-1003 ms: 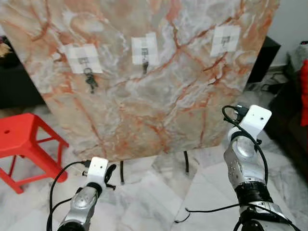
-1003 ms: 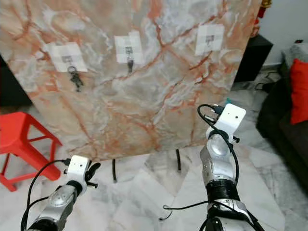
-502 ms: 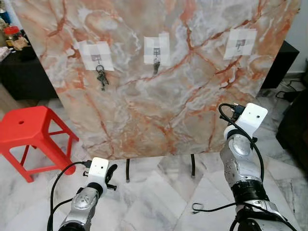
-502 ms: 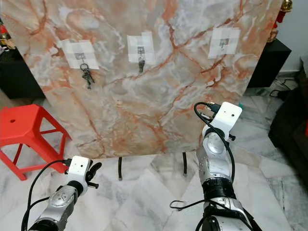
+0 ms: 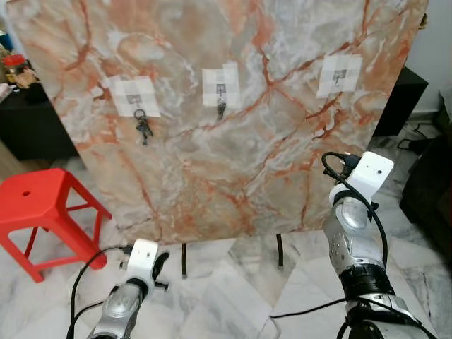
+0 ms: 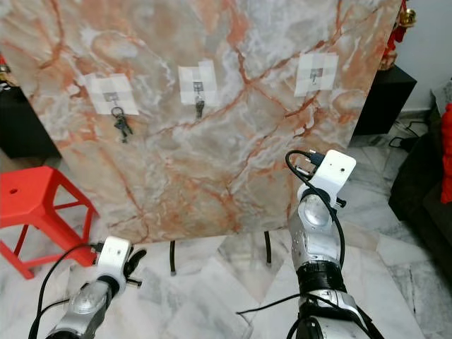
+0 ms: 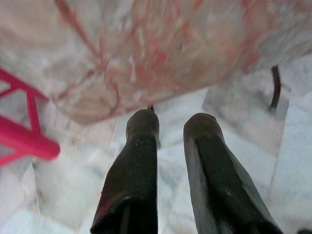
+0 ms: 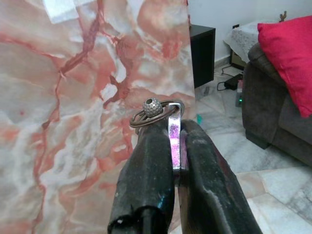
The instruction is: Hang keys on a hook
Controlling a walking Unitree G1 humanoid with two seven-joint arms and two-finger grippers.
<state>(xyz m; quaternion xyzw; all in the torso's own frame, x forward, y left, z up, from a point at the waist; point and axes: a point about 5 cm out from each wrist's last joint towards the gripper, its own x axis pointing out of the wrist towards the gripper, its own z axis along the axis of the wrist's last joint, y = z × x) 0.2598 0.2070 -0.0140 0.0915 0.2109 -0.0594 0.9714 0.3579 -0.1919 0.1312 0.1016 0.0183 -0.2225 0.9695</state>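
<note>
The keys [image 8: 168,127] sit pinched between the two black fingers [image 8: 146,175] of my right gripper [image 8: 171,146]: a silver-edged key fob with pink glitter is clamped upright in the narrow gap, and above my fingertips its wire ring and a small dimpled metal ball stick out. I hold that arm raised in front of me, near the lower right part of the marble board [image 5: 233,141], not touching it. A black cable loops off the white wrist housing.

On the board three white taped patches each carry a small hook. The right hook [image 5: 337,73] is bare and lies well above my right gripper. The middle hook [image 5: 220,90] carries a single dark key [image 5: 221,108]. The left hook [image 5: 138,98] carries a bunch of keys [image 5: 142,127] hanging on a ring.

My left gripper [image 7: 170,126] hangs low over the pale marble floor [image 5: 212,296], its fingers [image 7: 139,161] slightly apart with nothing between them, pointing toward the foot of the board and its thin black legs [image 5: 183,258].

A red plastic stool [image 5: 35,212] stands to my left beside the board. A dark sofa with a red cushion [image 8: 287,53] is to my right, and a black cabinet [image 5: 399,99] stands behind the board's right edge.
</note>
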